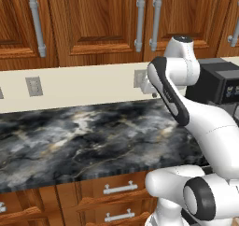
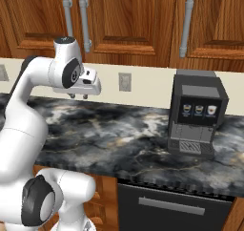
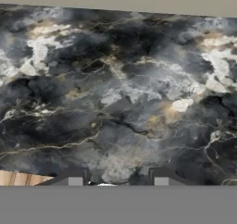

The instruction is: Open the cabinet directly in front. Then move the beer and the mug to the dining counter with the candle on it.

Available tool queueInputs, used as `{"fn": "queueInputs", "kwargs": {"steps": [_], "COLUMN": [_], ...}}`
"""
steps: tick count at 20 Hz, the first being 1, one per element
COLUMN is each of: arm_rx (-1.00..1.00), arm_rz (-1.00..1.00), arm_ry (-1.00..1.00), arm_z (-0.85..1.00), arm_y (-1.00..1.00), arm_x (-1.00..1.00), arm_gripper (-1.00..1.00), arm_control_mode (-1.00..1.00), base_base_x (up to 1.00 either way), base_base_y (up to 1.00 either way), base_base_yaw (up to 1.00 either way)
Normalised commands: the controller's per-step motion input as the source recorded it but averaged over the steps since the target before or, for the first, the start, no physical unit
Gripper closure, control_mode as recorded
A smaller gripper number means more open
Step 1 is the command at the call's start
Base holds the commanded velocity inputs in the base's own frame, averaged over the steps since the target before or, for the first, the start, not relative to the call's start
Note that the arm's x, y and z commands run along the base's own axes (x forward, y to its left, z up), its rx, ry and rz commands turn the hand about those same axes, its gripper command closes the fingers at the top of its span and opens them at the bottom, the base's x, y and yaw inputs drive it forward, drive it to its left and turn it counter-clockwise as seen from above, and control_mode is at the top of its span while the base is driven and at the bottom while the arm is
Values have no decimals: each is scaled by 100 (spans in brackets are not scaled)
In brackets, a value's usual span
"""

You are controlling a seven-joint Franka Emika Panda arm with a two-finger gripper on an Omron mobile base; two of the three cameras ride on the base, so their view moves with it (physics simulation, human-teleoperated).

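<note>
The cabinet [image 1: 93, 19] [image 2: 128, 15] of reddish-brown wood hangs on the wall ahead, its raised-panel doors shut. Two of its long grey bar handles [image 1: 139, 22] [image 2: 84, 22] stand side by side above the hand. My gripper [image 2: 78, 96] [image 1: 151, 93] [image 3: 118, 180] hangs below those doors and points down at the dark marble worktop [image 1: 84, 136] [image 3: 120, 102]. It is open, its fingertips [image 3: 75, 180] apart with nothing between them. The beer, the mug, the dining counter and the candle are out of view.
A black coffee machine [image 2: 196, 113] [image 1: 219, 80] stands on the worktop to the right of the arm. Wall outlets [image 1: 34, 86] [image 2: 125, 81] sit in the cream backsplash. Low drawers [image 1: 120, 188] and a dark appliance front [image 2: 171, 206] lie under the worktop's edge.
</note>
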Motion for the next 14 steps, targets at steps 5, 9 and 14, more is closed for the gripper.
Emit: {"fn": "queueInputs", "kwargs": {"steps": [5, 9, 14], "arm_rx": [0, 0, 0], "arm_rz": [0, 0, 0], "arm_ry": [-9, -44, -53], "arm_z": [4, 39, 60], "arm_y": [0, 0, 0], "arm_x": [-12, -58, -52], "arm_gripper": [-100, -100, -100], "arm_control_mode": [-100, -100, -100], "base_base_x": [0, 0, 0], "base_base_y": [0, 0, 0], "base_base_yaw": [0, 0, 0]}}
